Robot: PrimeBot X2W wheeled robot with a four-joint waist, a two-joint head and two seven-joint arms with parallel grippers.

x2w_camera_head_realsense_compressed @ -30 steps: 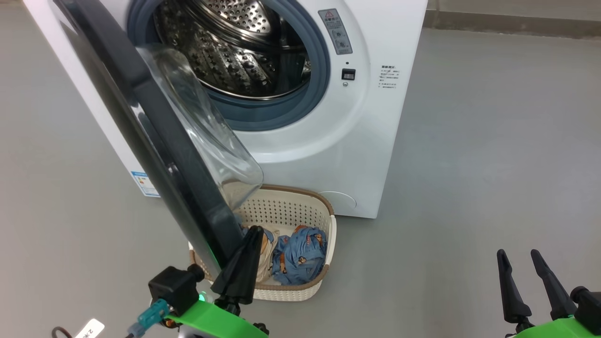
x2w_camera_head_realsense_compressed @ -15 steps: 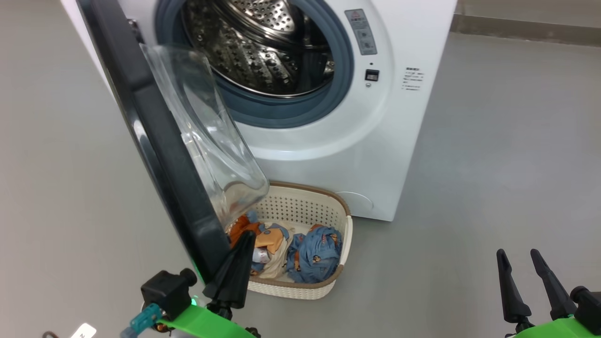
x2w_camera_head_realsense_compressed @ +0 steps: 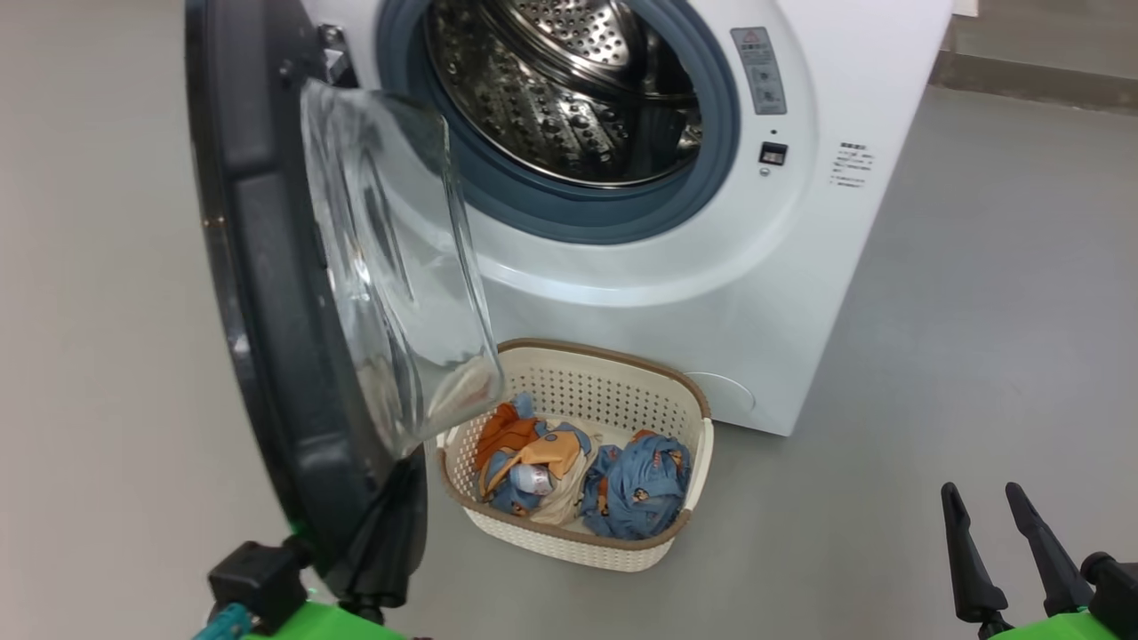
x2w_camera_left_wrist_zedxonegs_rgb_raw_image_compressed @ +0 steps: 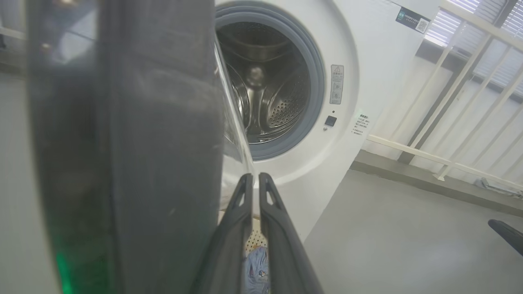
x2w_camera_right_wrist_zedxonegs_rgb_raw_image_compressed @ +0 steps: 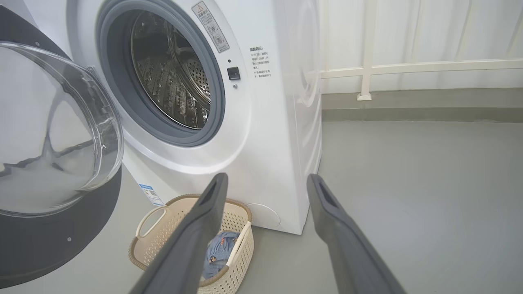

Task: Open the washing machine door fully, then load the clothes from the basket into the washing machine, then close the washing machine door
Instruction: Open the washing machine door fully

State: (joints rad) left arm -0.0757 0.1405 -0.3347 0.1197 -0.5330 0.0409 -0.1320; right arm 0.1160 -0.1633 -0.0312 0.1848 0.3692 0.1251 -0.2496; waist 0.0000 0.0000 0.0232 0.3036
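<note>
While the clothes were heaped in the basket before the washing machine, the washing machine door was seen open, the left gripper pressed together at its lower rim, the right gripper spread apart above open floor.

Glossy black door rim, perforated steel drum, plastic basket

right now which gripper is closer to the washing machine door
Left. The left gripper, shut, sits right at the lower rim of the washing machine door, on its glass side; contact is unclear. The right gripper, open, is well off to the door's right, past the basket.
</note>
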